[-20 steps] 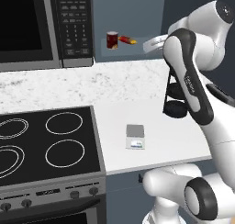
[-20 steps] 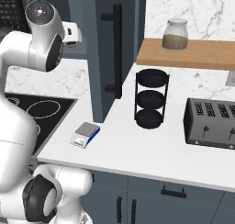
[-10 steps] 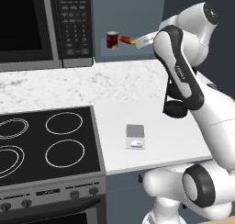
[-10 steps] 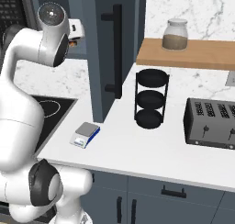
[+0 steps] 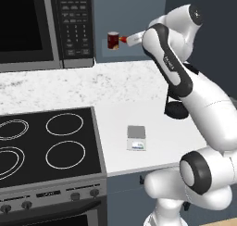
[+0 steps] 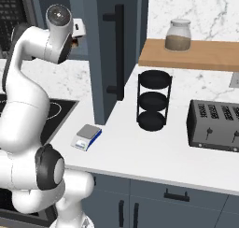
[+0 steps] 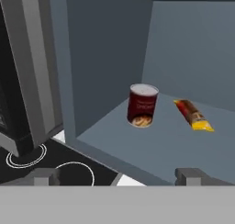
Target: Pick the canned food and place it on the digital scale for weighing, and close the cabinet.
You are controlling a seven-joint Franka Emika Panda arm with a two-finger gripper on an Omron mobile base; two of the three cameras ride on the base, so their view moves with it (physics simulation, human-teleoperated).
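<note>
arm swung up and left over last second, gripper [image 7: 117,176] now at cabinet [image 6: 114,54] mouth, fingers spread, holding nothing. canned food [image 7: 142,105] upright on cabinet shelf, dead ahead, snack bar [image 7: 193,114] just beside it. digital scale [image 5: 136,137] bare on counter [image 5: 152,128] below. door open. judgement: reach phase, grasp next; watch for clipping the snack bar.

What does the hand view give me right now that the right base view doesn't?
Hand view: the canned food standing upright on the open cabinet's shelf, a red-and-yellow packet lying beside it, apart, and the open gripper short of the can.
Right base view: the digital scale on the counter, the cabinet door swung open, a black tiered rack, a toaster.
Both: the cabinet and the stove.
</note>
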